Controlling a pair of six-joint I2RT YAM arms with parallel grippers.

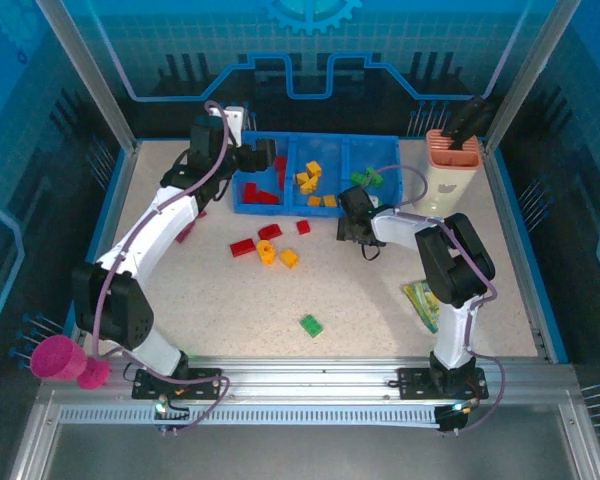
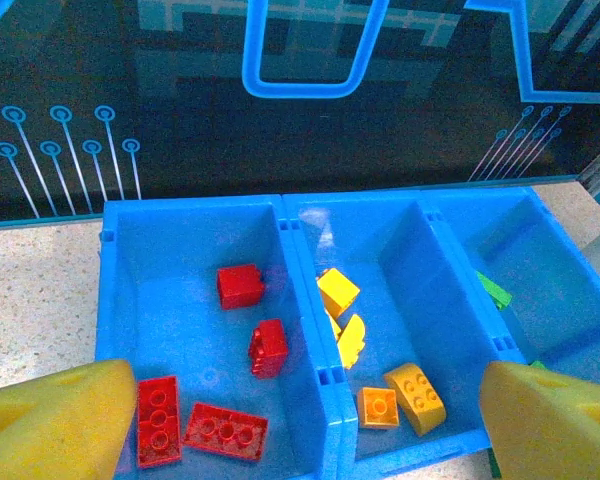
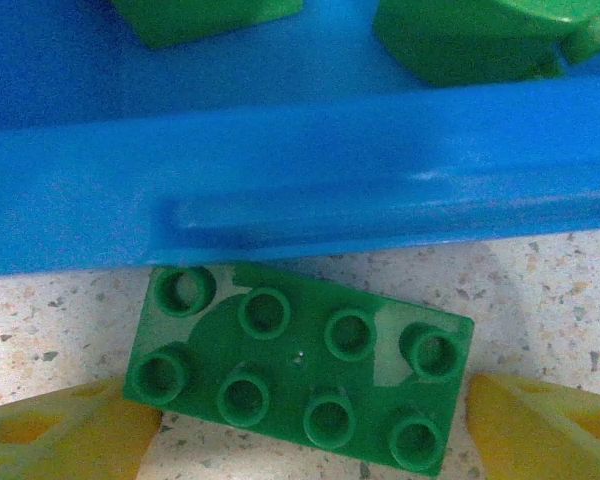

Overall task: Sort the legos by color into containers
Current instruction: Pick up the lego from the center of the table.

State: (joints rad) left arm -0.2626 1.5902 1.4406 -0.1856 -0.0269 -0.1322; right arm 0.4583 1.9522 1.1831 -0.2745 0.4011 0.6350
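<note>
At the near left corner, a pink cup (image 1: pixel 60 360). Farther in, on the speckled tabletop (image 1: pixel 230 310), a lone green brick (image 1: pixel 311 325), and right of it, beside the right arm, a crinkly snack packet (image 1: pixel 423 303).

Next, a loose scatter of legos just in front of the bin: two red bricks (image 1: pixel 243 247) (image 1: pixel 270 232), two orange-yellow bricks (image 1: pixel 267 252) (image 1: pixel 289 258) and a small red brick (image 1: pixel 303 227). Off to the left, partly under the left arm, another red piece (image 1: pixel 185 233).

Then the right jaws, low at the blue bin's (image 1: pixel 270 208) near wall. Open, with one yellow pad (image 3: pixel 60 435) on each side of an eight-stud green brick (image 3: pixel 300 365). Lies flat, studs up, right beside the bin's outer wall, slightly askew. Not clamped: bare tabletop shows between the brick and the right-hand pad (image 3: pixel 545 430).

Beyond the wall, three compartments side by side. Left compartment (image 2: pixel 130 270): four red legos (image 2: pixel 241 285) (image 2: pixel 268 348) (image 2: pixel 158 420) (image 2: pixel 226 431). Middle compartment (image 2: pixel 400 260): four orange-yellow legos (image 2: pixel 337 291) (image 2: pixel 350 338) (image 2: pixel 415 397) (image 2: pixel 378 407). Right compartment (image 2: pixel 550 290): green legos (image 2: pixel 493 290).

Above the bin, the left jaws, spread wide and holding nothing, their yellow tips (image 2: pixel 55 420) at the bottom corners of the wrist view.

Farthest right, past the bin, a beige holder (image 1: pixel 450 175) with an orange top.
</note>
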